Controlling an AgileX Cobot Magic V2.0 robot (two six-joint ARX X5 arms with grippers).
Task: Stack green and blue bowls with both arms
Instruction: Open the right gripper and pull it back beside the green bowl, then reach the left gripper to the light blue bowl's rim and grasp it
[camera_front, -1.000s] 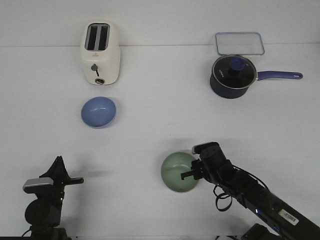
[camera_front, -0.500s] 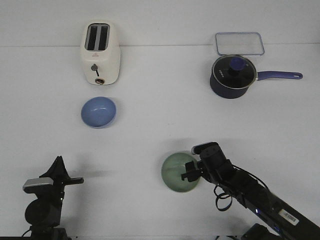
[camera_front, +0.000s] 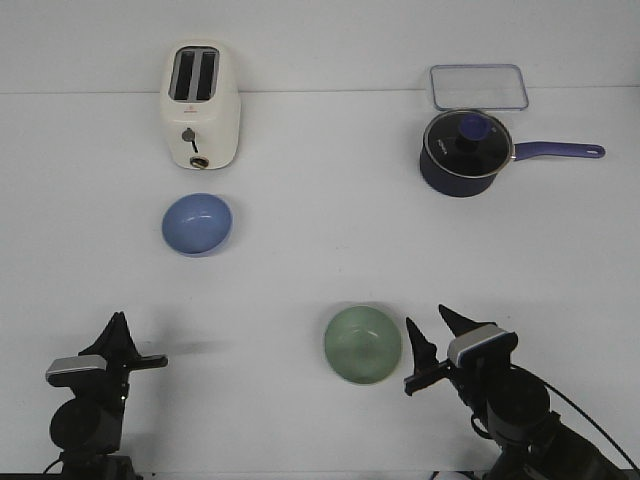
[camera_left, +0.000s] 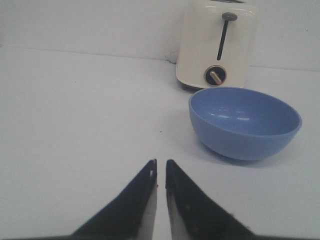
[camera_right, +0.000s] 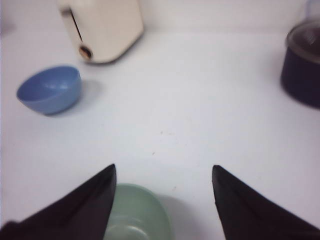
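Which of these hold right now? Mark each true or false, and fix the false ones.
1. The pale green round bowl sits inside the periwinkle blue round bowl. False: they lie apart on the white table.
2. The right pincer is open. True.
3. The left pincer grips the blue bowl. False: it is shut on nothing, short of the bowl.
4. The cream two-slot toaster stands behind the blue bowl. True.
5. The navy saucepan has no lid. False: a glass lid covers it.
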